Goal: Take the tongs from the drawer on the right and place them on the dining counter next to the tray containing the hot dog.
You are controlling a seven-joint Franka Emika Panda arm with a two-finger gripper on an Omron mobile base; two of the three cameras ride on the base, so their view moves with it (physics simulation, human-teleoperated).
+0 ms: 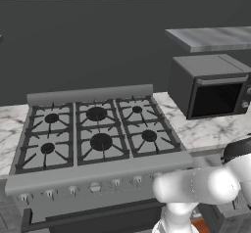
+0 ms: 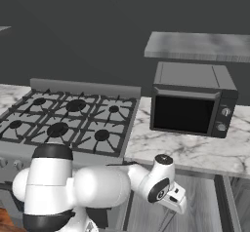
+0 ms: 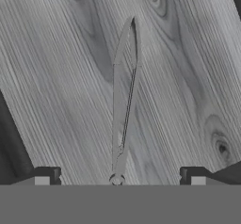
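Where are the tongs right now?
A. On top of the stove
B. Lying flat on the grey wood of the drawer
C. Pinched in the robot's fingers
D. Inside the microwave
B: in the hand view the tongs lie flat on the grey wood grain of the drawer, between the open gripper fingertips, not yet held.

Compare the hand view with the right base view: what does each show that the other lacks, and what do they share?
Hand view alone: the full length of the tongs lying flat on the grey wood-grain drawer floor, framed between the wide-open fingertips.
Right base view alone: the stove, the microwave, the marble wall counter, and the arm reaching down to the right below the counter edge.
Shared: the grey wood of the drawer, part of the tongs and the gripper, though its jaws cannot be made out from the base.
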